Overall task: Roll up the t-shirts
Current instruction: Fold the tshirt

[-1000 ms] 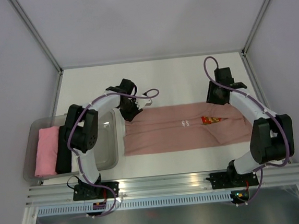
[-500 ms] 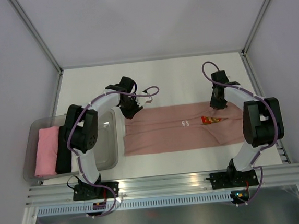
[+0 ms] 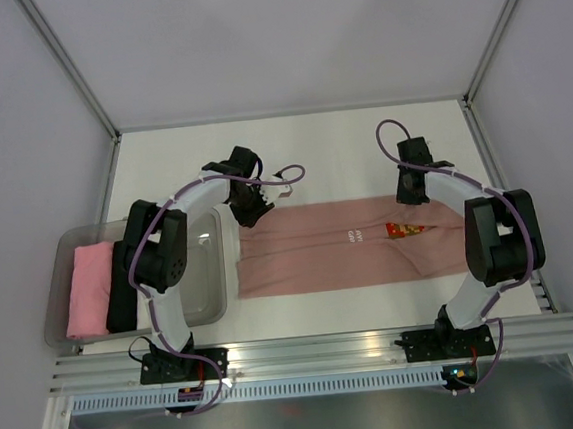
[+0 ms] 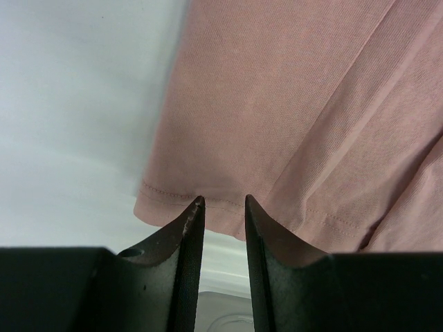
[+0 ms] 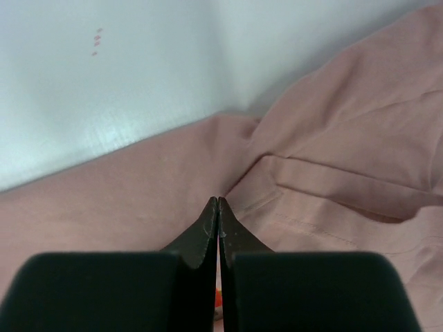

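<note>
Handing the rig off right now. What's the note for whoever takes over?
Left gripper: jaws a narrow gap apart, tips at the stitched hem of the dusty salmon-pink cloth t-shirt, at its far left corner. No clear grip.
Right gripper: jaws shut, tips at a crease on the shirt's far edge near its right end. Cannot tell whether cloth is pinched.
Shirt: folded into a long strip, lying flat across the white table.
Done: one bright pink cloth roll lies in the clear plastic bin on the left.
Left: rolling this shirt, not yet begun.
</note>
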You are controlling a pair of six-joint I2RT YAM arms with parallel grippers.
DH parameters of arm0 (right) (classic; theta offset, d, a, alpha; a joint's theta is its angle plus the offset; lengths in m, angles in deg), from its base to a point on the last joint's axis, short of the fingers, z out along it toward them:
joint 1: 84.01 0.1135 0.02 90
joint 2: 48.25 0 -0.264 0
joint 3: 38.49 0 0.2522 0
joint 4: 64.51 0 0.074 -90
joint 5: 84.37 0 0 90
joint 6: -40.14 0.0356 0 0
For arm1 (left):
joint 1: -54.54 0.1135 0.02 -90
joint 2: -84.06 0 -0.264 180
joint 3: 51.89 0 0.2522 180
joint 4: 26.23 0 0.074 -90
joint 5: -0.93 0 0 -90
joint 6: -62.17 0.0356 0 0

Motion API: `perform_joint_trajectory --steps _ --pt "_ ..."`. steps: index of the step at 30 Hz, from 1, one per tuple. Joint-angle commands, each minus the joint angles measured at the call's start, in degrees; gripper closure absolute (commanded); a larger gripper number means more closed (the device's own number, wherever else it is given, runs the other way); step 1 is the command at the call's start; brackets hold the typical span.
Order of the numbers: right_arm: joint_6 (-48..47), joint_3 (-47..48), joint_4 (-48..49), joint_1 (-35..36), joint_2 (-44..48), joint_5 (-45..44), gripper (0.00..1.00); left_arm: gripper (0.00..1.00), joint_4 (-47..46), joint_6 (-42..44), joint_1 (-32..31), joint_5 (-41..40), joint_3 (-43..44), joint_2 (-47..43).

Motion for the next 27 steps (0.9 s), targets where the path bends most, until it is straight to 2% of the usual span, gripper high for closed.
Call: perform_joint_trajectory --steps 1,6,9,10,11,12,13,15,20,27 --pt "-3.6 -1.84 3.36 2.71 3.86 1.65 1.0 0.64 0.06 -1.25 0.04 0.84 1.88 -0.98" --pt "-4.57 -3.43 3.89 2.9 4.48 4.37 1.0 0.64 -0.03 -1.25 0.04 0.75 1.88 -0.81" --pt "-3.78 -3.26 3.19 3.07 4.66 1.76 0.99 0.64 0.05 -1.34 0.04 0.57 1.88 -0.89" --pt "-3.25 -2.99 2.66 3.07 4.66 0.61 0.95 0.64 -0.03 -1.25 0.12 0.57 1.88 -0.89" --pt "-1.94 -2.55 1.7 3.07 4.83 -0.36 0.86 0.64 0.05 -1.25 0.04 0.49 1.8 -0.89" --pt "-1.15 -2.11 1.08 3.07 4.92 -1.85 0.63 0.64 0.06 -1.25 0.04 0.49 1.8 -1.07" --pt "-0.18 -0.8 0.38 2.9 5.01 -5.78 0.56 0.64 0.06 -1.34 0.12 0.48 1.71 -1.07" --pt "2.27 0.78 -2.26 2.81 4.13 -9.58 0.5 0.64 0.06 -1.43 0.12 0.57 1.71 -1.16" --pt "5.36 4.04 -3.75 1.84 -0.6 -12.32 0.49 0.64 0.06 -1.51 0.04 0.84 1.62 -1.16" --pt "8.35 5.27 -3.05 0.0 -4.22 -11.09 0.5 0.64 0.06 -1.69 0.12 0.48 1.44 -1.33"
